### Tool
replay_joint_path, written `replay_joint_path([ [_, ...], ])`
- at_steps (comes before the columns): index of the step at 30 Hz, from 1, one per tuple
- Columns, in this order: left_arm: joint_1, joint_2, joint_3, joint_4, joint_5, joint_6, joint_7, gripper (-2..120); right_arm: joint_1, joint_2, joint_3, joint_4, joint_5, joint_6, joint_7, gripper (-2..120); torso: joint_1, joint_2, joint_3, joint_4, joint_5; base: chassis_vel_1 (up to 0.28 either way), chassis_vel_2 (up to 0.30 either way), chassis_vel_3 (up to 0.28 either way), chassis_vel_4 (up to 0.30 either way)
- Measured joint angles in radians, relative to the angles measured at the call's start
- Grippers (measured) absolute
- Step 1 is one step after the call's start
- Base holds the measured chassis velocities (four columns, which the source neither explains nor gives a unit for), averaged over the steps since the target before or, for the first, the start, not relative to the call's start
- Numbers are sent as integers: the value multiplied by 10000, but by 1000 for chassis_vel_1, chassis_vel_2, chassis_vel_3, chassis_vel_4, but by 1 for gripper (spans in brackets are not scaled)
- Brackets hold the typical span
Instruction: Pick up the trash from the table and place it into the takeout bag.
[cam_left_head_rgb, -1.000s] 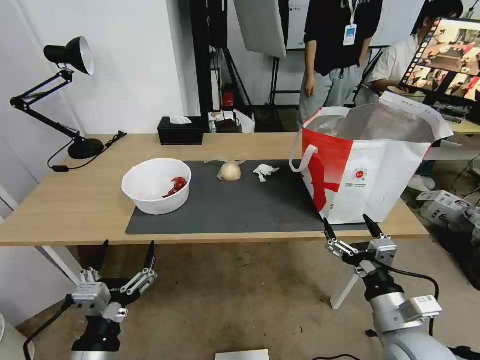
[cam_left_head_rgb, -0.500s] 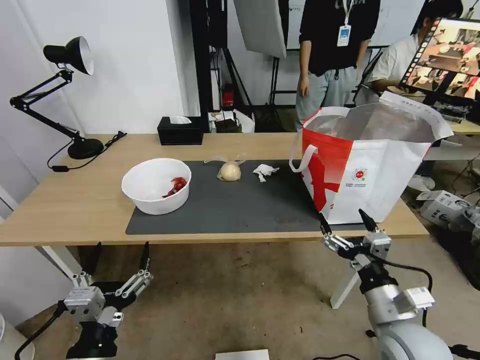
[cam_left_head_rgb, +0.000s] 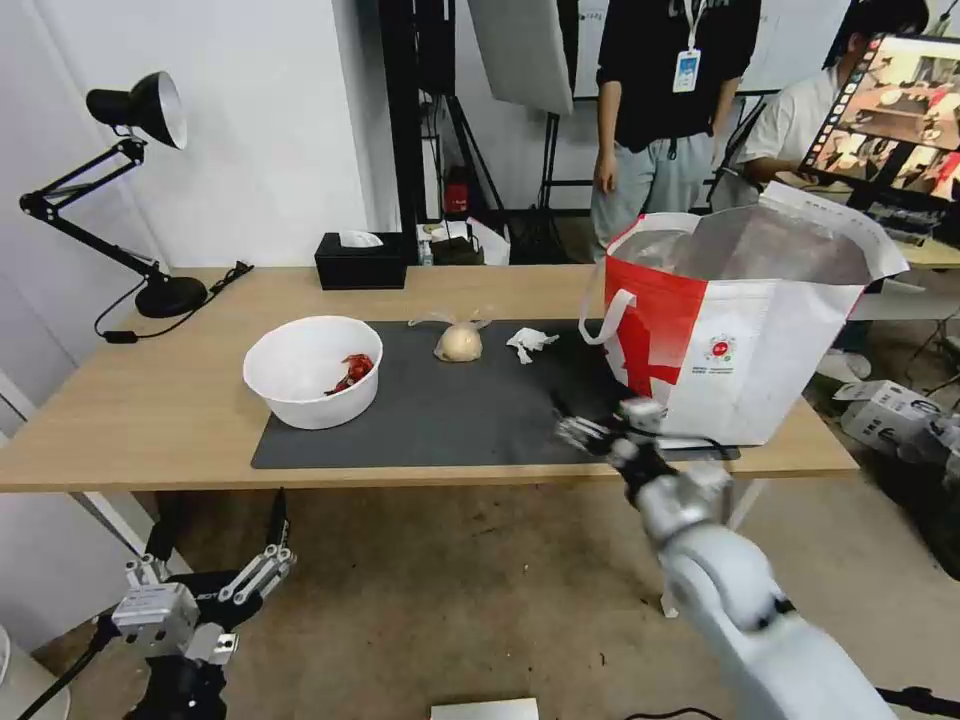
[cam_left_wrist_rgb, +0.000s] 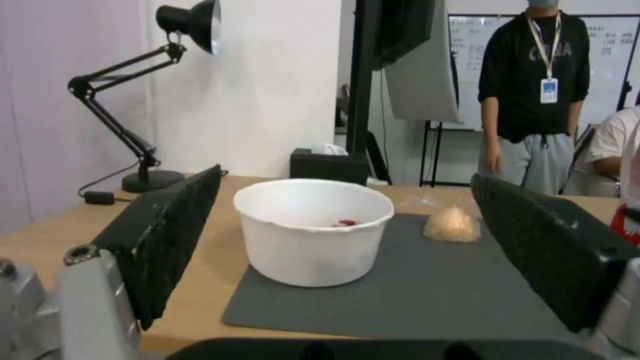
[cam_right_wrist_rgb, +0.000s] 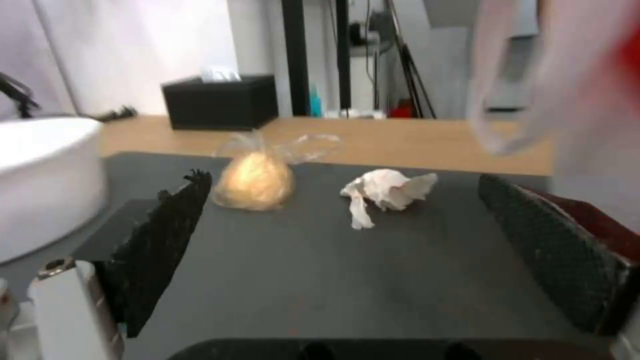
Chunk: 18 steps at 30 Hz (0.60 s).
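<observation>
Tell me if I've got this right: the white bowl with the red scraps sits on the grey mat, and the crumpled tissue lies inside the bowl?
Not quite. The white bowl does sit on the grey mat, but the crumpled tissue lies on the mat itself, apart from the bowl, between the clear bag with the beige lump and the takeout bag. The head view shows it.

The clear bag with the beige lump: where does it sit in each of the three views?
Head view: clear bag with beige lump on the mat's far edge.
Left wrist view: beyond the white bowl.
Right wrist view: beside the crumpled tissue.
Shared landmark: black tissue box behind it.
</observation>
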Motion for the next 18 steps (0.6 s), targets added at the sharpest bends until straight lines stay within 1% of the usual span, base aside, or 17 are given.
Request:
replay_joint_path([
  [1,-66,-1,95,-81,68,129,-87,100,592,84,-372,-569,150,-66,138,100,-1,0,0,0,-1,0,0,0,0],
  [2,-66,-1,95,-81,68,129,-87,100,592,84,-372,-569,150,-66,138,100,-1,0,0,0,-1,0,0,0,0],
  [3,-110,-1,139,-133,100,206,-139,100,906,146,-591,-900,242,-112,207,100,0,0,0,-2,0,0,0,0,0],
  [5,-268,1,271,-225,199,476,-299,100,1891,364,-1269,-1940,456,-290,420,100,0,0,0,-3,2,0,0,0,0],
  [6,-268,1,271,-225,199,476,-299,100,1891,364,-1269,-1940,456,-290,420,100,0,0,0,-3,2,0,0,0,0],
  [7,-334,3,357,-232,241,662,-384,100,2457,491,-1613,-2425,603,-413,540,100,0,0,-1,-2,-1,0,0,0,0],
  [8,-345,3,377,-234,251,697,-403,100,2650,540,-1730,-2593,663,-468,607,100,0,-1,-1,-1,-1,0,0,0,0],
  [9,-392,4,472,-238,301,802,-481,100,3104,688,-1996,-3053,802,-559,805,100,0,-1,-1,1,0,0,0,0,0],
  [10,-392,4,472,-238,301,802,-481,100,3104,688,-1996,-3053,802,-559,805,100,0,-1,-1,1,0,0,0,0,0],
  [11,-411,4,527,-239,342,840,-530,100,3480,832,-2198,-3464,880,-610,982,100,0,0,-1,-3,1,0,0,0,0],
  [13,-397,6,534,-240,367,851,-584,100,4294,1150,-2608,-4299,1114,-765,1361,100,0,0,-2,-2,-2,0,0,0,0],
  [14,-397,6,534,-240,367,851,-584,100,4294,1150,-2608,-4299,1114,-765,1361,100,0,0,-2,-2,-2,0,0,0,0],
  [17,-384,12,465,-240,346,852,-607,100,4941,1541,-2912,-4995,1758,-1117,2084,100,0,0,-2,-1,-2,0,0,0,0],
  [18,-384,12,465,-240,346,852,-607,100,4941,1541,-2912,-4995,1758,-1117,2084,100,0,0,-2,-1,-2,0,0,0,0],
])
